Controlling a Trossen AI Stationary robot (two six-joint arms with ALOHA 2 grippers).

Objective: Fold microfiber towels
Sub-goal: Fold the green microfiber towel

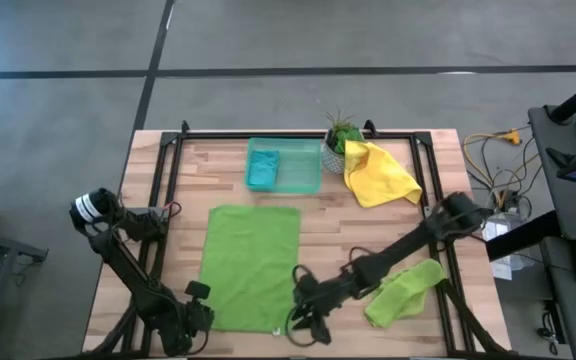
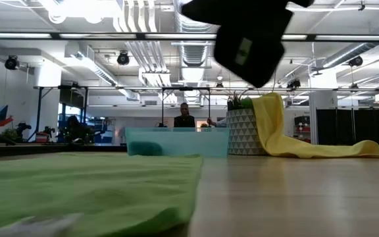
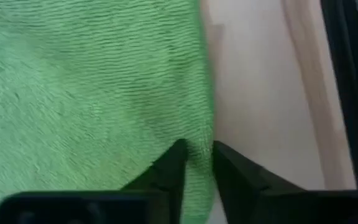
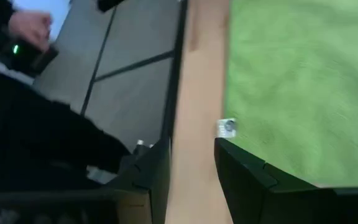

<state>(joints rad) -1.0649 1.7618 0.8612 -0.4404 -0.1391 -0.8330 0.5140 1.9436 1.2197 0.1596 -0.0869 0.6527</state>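
Observation:
A lime green towel lies spread flat on the table's middle. My left gripper is at its near left corner, closing on its edge. My right gripper is open at the near right corner. Its fingers straddle bare wood beside the corner with the white label. A second lime green towel lies crumpled at the right. The teal-blue towel lies in the tray. The yellow towel hangs over the plant pot. My left gripper is closing on the lime green towel's left edge with its two fingers, near the near left corner. The fingers come from above, slanting. The rest of the towel lies flat on the table.
The translucent green tray and a small potted plant stand at the far middle. A black frame runs along the table's sides. Bare wood shows between the spread towel and the crumpled one.

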